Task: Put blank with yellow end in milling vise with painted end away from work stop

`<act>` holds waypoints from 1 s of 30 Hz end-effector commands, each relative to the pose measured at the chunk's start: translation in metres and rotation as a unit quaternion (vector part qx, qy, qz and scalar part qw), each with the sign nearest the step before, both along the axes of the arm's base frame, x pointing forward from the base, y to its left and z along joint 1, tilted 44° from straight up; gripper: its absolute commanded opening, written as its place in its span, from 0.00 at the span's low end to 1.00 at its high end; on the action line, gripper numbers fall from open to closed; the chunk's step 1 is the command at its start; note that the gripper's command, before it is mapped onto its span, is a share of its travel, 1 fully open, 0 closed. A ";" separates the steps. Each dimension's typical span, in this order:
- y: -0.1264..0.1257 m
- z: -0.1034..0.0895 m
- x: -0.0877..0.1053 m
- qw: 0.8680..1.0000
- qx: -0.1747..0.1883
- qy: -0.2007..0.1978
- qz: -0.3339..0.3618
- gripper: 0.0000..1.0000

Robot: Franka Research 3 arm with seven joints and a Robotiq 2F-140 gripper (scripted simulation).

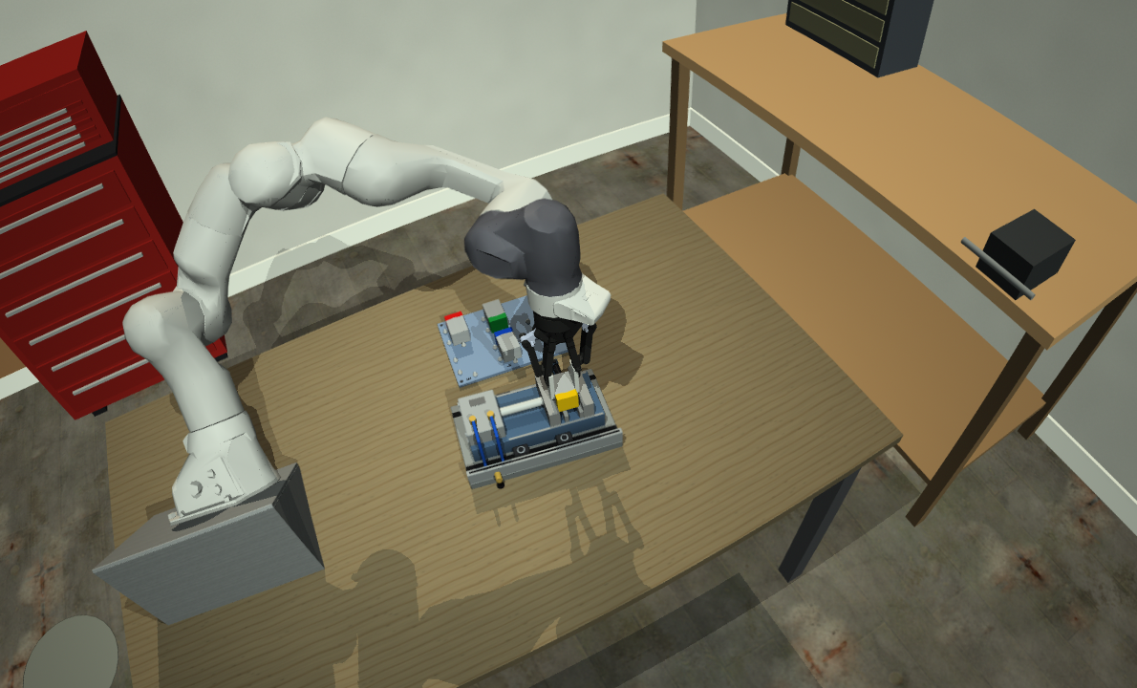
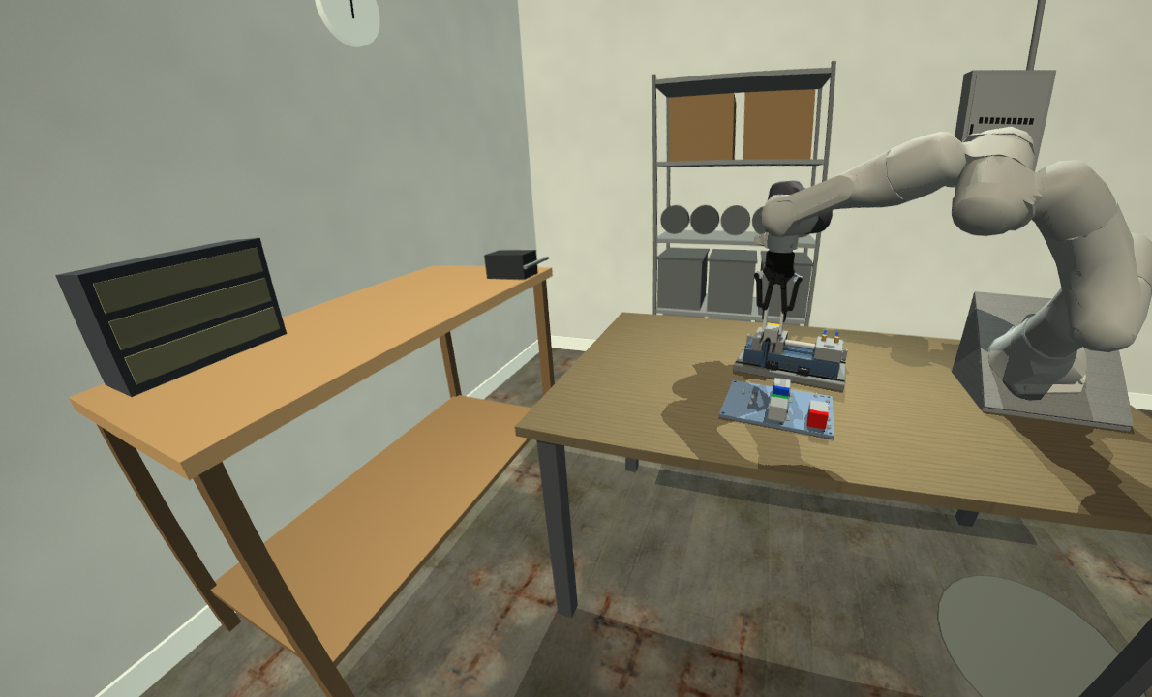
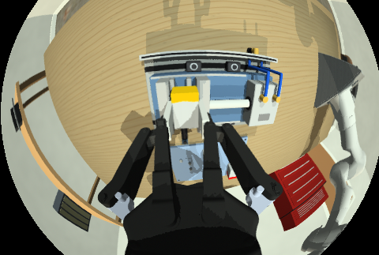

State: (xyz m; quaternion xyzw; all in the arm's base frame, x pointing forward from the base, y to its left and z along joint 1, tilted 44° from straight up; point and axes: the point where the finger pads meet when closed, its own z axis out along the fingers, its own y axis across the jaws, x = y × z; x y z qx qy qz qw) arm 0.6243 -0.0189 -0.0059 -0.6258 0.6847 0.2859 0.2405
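My gripper (image 1: 560, 383) (image 2: 773, 321) (image 3: 185, 124) points straight down over the milling vise (image 1: 547, 446) (image 2: 809, 371) (image 3: 211, 65) and is shut on the grey blank with the yellow end (image 1: 567, 399) (image 3: 185, 105). The blank sits between the jaws, close to the fixed jaw (image 1: 591, 395), its yellow end pointing away from the infeed plate (image 1: 470, 363) (image 2: 741, 407) (image 3: 185, 165). I cannot tell whether it rests on the low bars. The block with blue hoses (image 1: 477, 412) (image 3: 261, 105) stands well apart from it.
Three other blanks stand on the infeed plate: red-ended (image 1: 455, 327) (image 2: 816, 416), green-ended (image 1: 495, 317) (image 2: 779, 395) and blue-ended (image 1: 506, 343). The arm's grey base block (image 1: 213, 548) stands at the table's near left. A wooden shelf bench (image 1: 897, 145) is to the right.
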 end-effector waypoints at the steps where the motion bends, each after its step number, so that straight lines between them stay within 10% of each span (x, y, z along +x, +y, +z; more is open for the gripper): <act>1: -0.001 0.002 0.003 1.000 0.000 -0.002 -0.001 0.00; 30: -0.001 0.004 0.005 1.000 0.000 -0.002 -0.001 0.00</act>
